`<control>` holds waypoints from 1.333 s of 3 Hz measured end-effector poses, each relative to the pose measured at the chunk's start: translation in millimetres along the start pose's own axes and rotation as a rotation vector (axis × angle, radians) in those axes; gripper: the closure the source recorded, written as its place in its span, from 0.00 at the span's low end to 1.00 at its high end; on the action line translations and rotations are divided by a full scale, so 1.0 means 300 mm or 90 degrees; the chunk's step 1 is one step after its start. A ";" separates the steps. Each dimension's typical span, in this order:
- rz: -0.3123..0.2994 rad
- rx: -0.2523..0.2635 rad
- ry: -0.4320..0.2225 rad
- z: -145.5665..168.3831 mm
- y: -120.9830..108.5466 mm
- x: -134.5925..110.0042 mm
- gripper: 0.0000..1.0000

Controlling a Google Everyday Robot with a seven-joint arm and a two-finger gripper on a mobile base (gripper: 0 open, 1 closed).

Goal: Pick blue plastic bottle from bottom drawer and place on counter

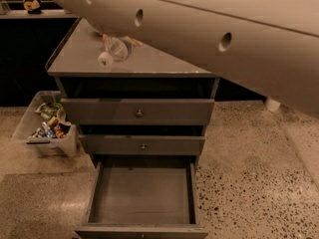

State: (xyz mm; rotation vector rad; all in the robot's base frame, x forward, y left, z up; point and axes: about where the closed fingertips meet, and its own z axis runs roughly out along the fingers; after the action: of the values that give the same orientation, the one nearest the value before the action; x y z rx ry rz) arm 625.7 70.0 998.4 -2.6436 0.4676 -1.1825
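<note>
The blue plastic bottle [115, 48] is slanting low over the worktop [169, 63], its long axis running diagonally with the white cap [105, 59] pointing front-left. The pincer [131, 41] is sitting at the bottle's rear end, mostly hiding under the arm [224, 39], and it has the bottle in its grip.

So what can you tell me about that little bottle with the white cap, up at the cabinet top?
The blue plastic bottle is small and slim, with a clear see-through body and a round white cap. It sits tilted over the left part of the counter, with its cap pointing toward the camera and down to the left. The gripper is at its far end, mostly hidden under the big arm, and it is holding the bottle up above the counter.
</note>
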 end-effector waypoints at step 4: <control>-0.033 -0.024 0.035 0.157 0.069 0.292 1.00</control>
State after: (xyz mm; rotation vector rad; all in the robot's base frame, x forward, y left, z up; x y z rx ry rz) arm 712.0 21.4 1021.2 -2.6754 0.4378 -1.2760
